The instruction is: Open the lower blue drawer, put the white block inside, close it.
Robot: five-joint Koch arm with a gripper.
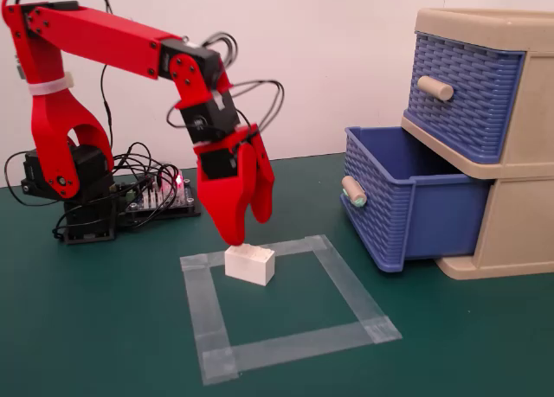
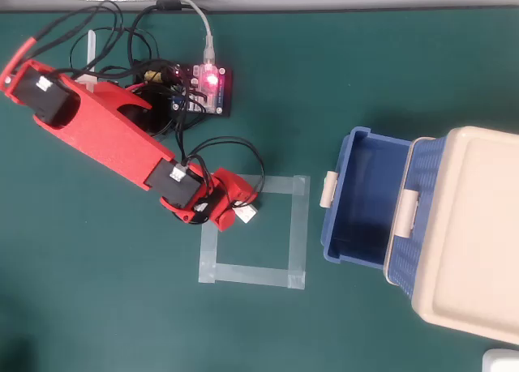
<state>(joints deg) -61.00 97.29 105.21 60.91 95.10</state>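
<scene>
The white block (image 1: 250, 264) lies on the green mat inside the far left corner of a tape square (image 1: 349, 286). My red gripper (image 1: 248, 228) points straight down just above it, open, its fingers a little apart and nothing between them. One fingertip (image 1: 234, 238) hangs right over the block's top. In the overhead view the gripper (image 2: 230, 208) covers part of the block (image 2: 246, 215). To the right, the lower blue drawer (image 1: 407, 208) is pulled out and empty, its mint-tipped handle (image 1: 351, 191) facing the arm. From above, the drawer (image 2: 365, 200) shows a bare bottom.
The beige cabinet (image 1: 518, 228) stands at the right, its upper blue drawer (image 1: 463, 90) shut. The arm's base (image 1: 67, 185) and a lit controller board (image 1: 162, 194) with loose cables sit at the back left. The tape square (image 2: 252, 233) lies between arm and cabinet.
</scene>
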